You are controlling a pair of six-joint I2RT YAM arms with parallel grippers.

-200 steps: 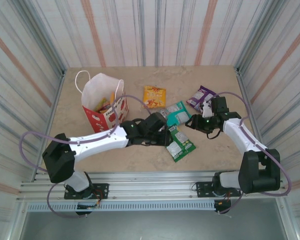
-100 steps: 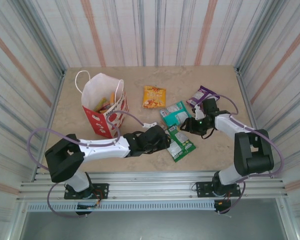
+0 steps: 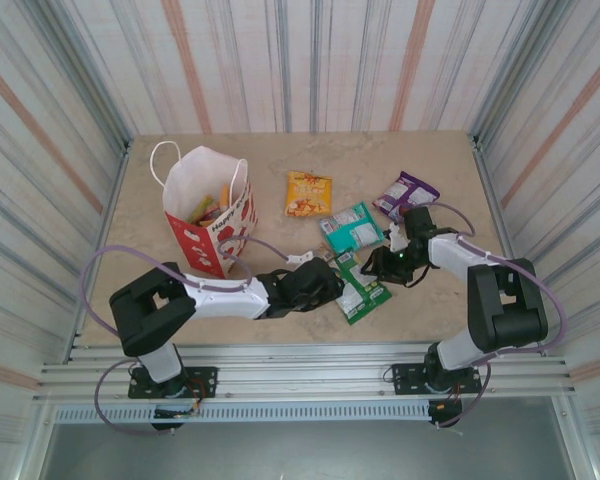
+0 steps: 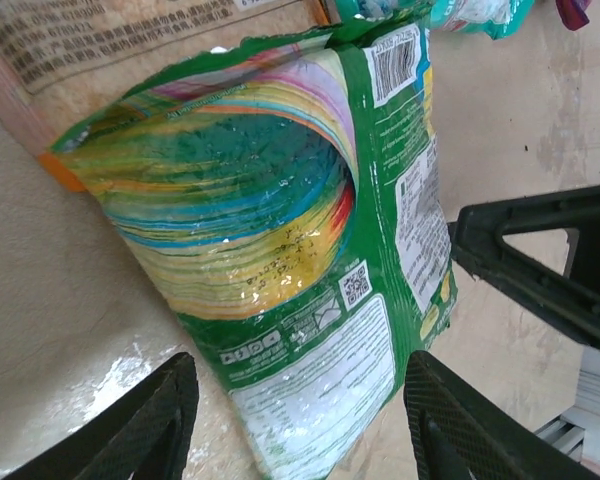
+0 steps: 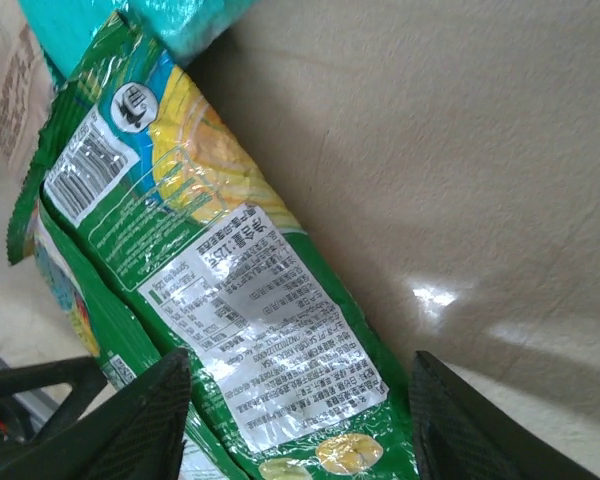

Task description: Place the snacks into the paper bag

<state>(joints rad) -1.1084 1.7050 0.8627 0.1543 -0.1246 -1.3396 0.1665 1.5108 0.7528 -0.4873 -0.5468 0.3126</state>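
Overhead – paper bag [image 3: 216, 232]; wrists – green packet [image 4: 280, 230]

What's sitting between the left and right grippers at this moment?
The green packet lies flat between the left gripper and the right gripper in the top view. Both wrist views show it between open jaws.

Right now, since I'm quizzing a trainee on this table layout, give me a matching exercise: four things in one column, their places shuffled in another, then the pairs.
Things:
1. paper bag
2. orange-yellow packet
3. purple packet
4. green packet

Places:
A. between the left hand and the right hand
B. farthest right of the packets
C. standing upright at the left
D. flat, just right of the bag, touching nothing

Pairs: 1-C, 2-D, 3-B, 4-A
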